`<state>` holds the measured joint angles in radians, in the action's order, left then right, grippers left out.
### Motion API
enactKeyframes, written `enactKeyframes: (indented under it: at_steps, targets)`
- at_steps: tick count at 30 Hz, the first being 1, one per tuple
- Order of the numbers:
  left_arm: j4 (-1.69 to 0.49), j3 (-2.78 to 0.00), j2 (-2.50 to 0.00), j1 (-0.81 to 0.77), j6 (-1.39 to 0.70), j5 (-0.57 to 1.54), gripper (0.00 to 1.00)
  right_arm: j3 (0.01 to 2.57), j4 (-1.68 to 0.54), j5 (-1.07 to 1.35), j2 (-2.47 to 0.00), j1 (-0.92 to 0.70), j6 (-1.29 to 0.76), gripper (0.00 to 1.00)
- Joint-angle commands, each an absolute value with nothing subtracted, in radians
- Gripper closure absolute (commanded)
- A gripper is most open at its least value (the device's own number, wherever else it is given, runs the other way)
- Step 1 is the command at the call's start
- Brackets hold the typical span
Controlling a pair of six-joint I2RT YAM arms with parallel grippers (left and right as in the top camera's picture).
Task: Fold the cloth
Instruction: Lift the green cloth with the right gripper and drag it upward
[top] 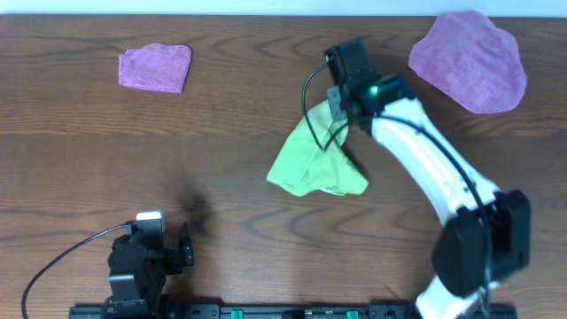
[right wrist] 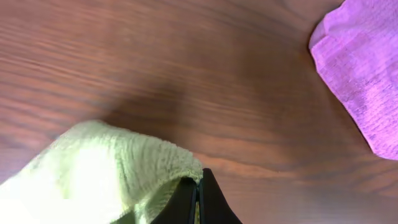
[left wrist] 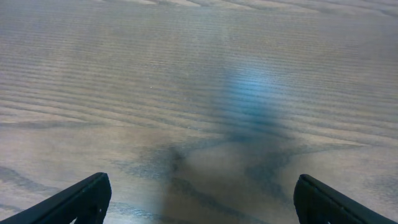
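**Lime Cloth Pinched at One Corner, Mid-Table**

From overhead: finds the cloth [top: 314, 159], lime-green, bunched into a rough, crumpled triangle just right of the table's [top: 230, 133] centre, its far corner raised under the right gripper [top: 331, 120]. Loses those fingertips beneath the black wrist. Leaves a pale fleck at the cloth's near edge too small to call. Places the small folded purple cloth [top: 156, 67] toward the far left corner, the large purple cloth [top: 469, 60] at the far right corner, and the left gripper [top: 184, 246] by the near edge, well apart from all three.

From the left wrist: shows only blurred wood grain between two black fingertips [left wrist: 93, 196] spread wide, both cut off at the bottom.

From the right wrist: catches the jaws clamped together on a fold of pale green terry, overexposed to near white at lower left. Crops the large purple cloth at the upper right.
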<state>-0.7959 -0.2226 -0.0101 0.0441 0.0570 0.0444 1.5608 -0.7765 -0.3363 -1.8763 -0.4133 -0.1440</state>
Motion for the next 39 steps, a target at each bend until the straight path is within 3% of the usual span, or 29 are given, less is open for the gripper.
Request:
enactKeyframes:
  at_steps: [1, 11, 30, 39]
  targets:
    - [-0.831, -0.185, -0.004, 0.046, 0.072, 0.026, 0.05, 1.624, -0.802, -0.31, -1.964, -0.43, -0.108, 0.99]
    - [-0.831, -0.185, -0.004, 0.046, 0.072, 0.026, 0.05, 1.642, -0.715, -0.446, -2.0, -0.412, -0.159, 0.98]
    - [-0.831, -0.185, -0.004, 0.046, 0.072, 0.026, 0.05, 1.642, -0.844, -0.551, -2.011, -0.299, -0.286, 0.98]
    - [-0.831, -0.185, -0.004, 0.046, 0.072, 0.026, 0.05, 1.642, -0.986, -0.745, -2.014, -0.263, -0.519, 0.98]
